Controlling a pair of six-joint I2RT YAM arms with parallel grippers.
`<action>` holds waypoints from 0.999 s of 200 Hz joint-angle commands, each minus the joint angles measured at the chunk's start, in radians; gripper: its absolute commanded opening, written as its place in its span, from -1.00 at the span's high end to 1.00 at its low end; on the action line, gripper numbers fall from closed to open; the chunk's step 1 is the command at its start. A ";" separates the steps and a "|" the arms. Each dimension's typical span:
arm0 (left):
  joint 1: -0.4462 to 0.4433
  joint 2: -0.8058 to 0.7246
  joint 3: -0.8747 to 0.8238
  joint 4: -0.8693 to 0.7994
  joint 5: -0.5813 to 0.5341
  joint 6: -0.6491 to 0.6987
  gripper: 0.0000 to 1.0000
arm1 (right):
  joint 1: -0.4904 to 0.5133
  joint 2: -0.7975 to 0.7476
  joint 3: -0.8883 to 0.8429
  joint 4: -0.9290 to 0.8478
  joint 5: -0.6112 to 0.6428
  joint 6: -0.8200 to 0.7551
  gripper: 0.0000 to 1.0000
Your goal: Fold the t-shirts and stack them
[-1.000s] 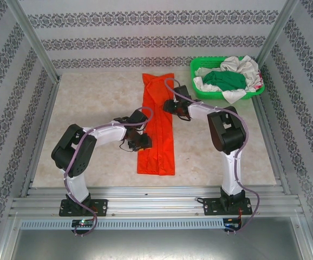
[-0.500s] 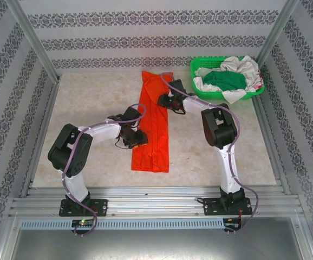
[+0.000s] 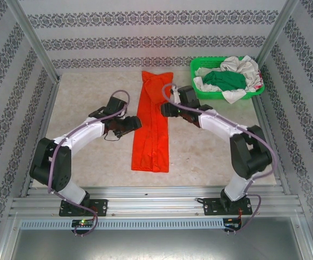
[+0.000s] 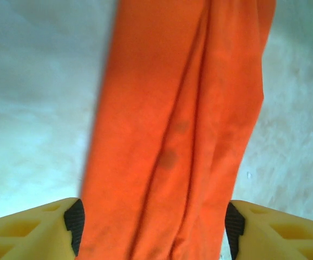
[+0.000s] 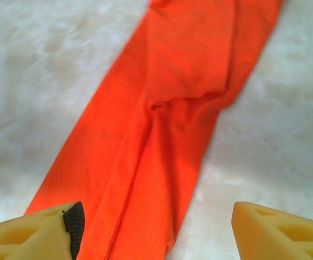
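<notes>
1. The orange t-shirt (image 3: 152,124) lies on the table (image 3: 91,97) at frame centre as a long narrow strip running top to bottom, apparently folded lengthwise already.
2. The left gripper (image 3: 134,123) sits just beside the strip's left edge at mid-length. In the left wrist view its jaws are spread with cloth lying between them, released and grasping nothing.
3. The right gripper (image 3: 164,108) is at the strip's right edge, slightly higher in frame. In the right wrist view its jaws are wide apart over cloth and bare table, holding nothing.
4. The green t-shirt (image 3: 224,80) and white t-shirt (image 3: 242,65) are heaped in the basket (image 3: 199,86) at upper right, not yet folded.
5. The step in hand is probably the crosswise fold, bringing one short end over to the other.
6. To do it well:
   - Move both grippers to the same short end, one per corner.
   - Pinch through all layers, otherwise the lengthwise fold opens up.
   - Lift low and carry both corners at an even pace so the strip does not twist.
   - Lay the end edge-on-edge, then let go.
7. Watch for:
   - A ridge runs down the middle of the cloth, so flatten it or the fold comes out lumpy.
   - The strip looks narrower at the top of frame than at the bottom, so align by the long edges.
</notes>
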 commanded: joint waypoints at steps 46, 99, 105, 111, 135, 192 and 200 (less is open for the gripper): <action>0.143 -0.130 -0.125 -0.038 -0.034 0.018 -0.46 | 0.224 -0.115 -0.079 -0.349 0.091 0.096 -0.26; 0.158 -0.197 -0.168 -0.054 -0.038 0.045 -0.47 | 0.443 -0.023 -0.098 -0.470 0.095 0.415 -0.09; 0.159 -0.202 -0.171 -0.056 -0.038 0.047 -0.47 | 0.454 -0.009 -0.096 -0.464 0.083 0.428 -0.06; 0.160 -0.206 -0.176 -0.058 -0.036 0.048 -0.47 | 0.461 0.007 -0.094 -0.461 0.069 0.442 -0.04; 0.162 -0.230 -0.199 -0.054 -0.035 0.046 -0.47 | 0.471 0.050 -0.086 -0.469 0.036 0.471 0.05; 0.161 -0.263 -0.244 -0.033 -0.020 0.029 -0.47 | 0.470 0.112 -0.068 -0.485 -0.016 0.467 0.12; 0.161 -0.263 -0.243 -0.033 -0.020 0.029 -0.47 | 0.470 0.118 -0.066 -0.482 -0.023 0.469 0.15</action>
